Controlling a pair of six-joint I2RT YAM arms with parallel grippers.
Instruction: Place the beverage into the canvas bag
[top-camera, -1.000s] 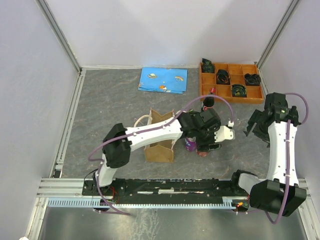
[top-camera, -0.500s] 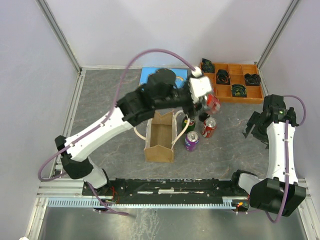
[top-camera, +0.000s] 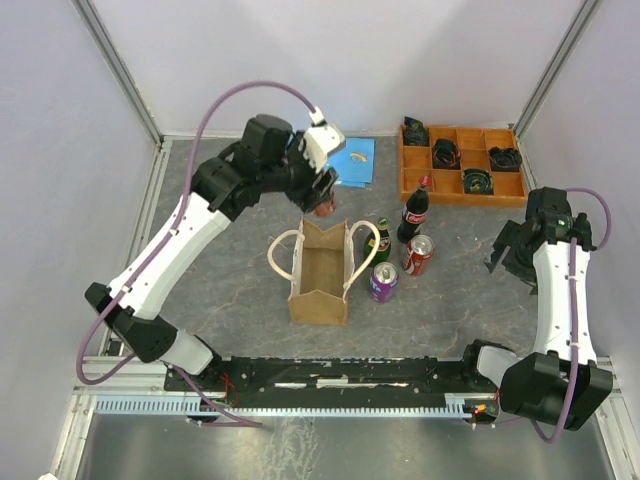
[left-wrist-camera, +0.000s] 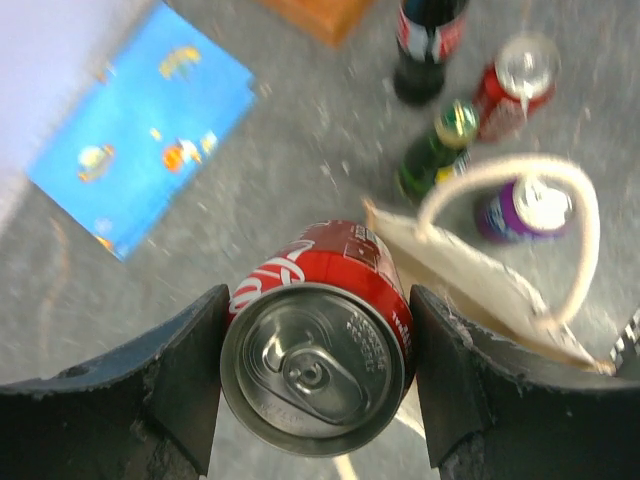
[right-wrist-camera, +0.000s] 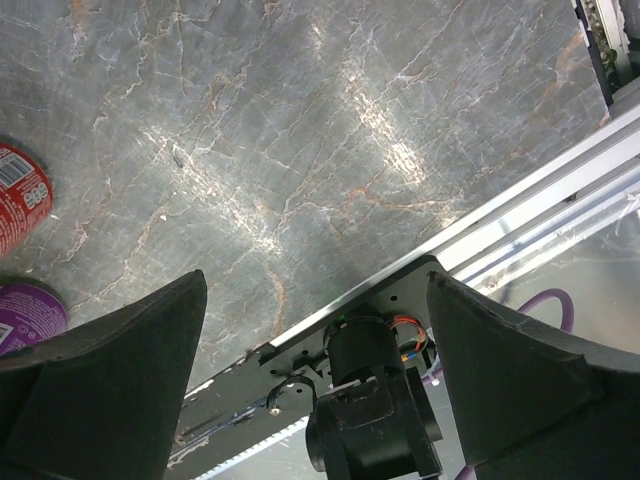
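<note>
Left fingers (left-wrist-camera: 170, 390): clamped on a red cola can (left-wrist-camera: 318, 350), up in the air by the canvas bag's (top-camera: 320, 262) far end.
Right gripper (right-wrist-camera: 315, 290): wide open, holding nothing.
Beside bag: green bottle (top-camera: 380, 240), purple can (top-camera: 383, 283), second red can (top-camera: 418, 254).

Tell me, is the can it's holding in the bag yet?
Not yet: the left gripper holds the red can outside the canvas bag.

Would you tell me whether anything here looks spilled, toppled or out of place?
Nothing stands out: the canvas bag stands upright and open; the green bottle, cola bottle, red can and purple can beside it are upright, with no spill.
</note>
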